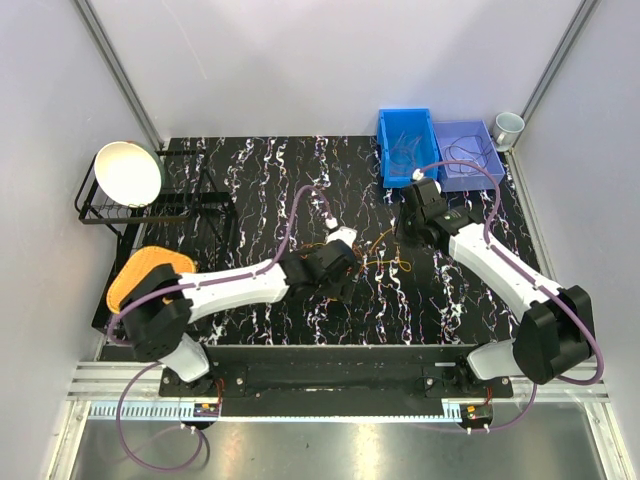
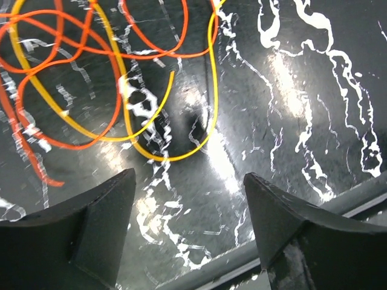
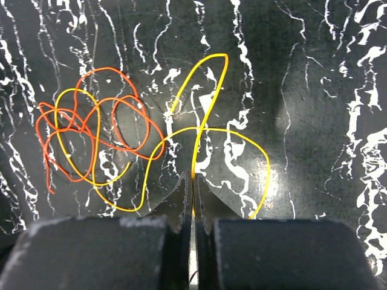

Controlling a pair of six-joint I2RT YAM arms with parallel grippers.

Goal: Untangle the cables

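Mid-table: cables [image 1: 383, 257] between left end effector [image 2: 188, 181] and right end effector [image 3: 193, 181]; bins [image 1: 407, 113] behind, rack [image 1: 100, 212] far left

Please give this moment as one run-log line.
left gripper: open, empty | right gripper: shut on yellow cable | orange cable: tangled

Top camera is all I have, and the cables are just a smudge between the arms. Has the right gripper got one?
Observer: Yes. The right gripper is shut on the yellow cable.
Operator: And the left?
Observer: The left gripper is open and empty. The yellow cable's nearest loop lies on the table just ahead of it.
Operator: How many in the tangle?
Observer: Two. An orange cable loops through the yellow one.
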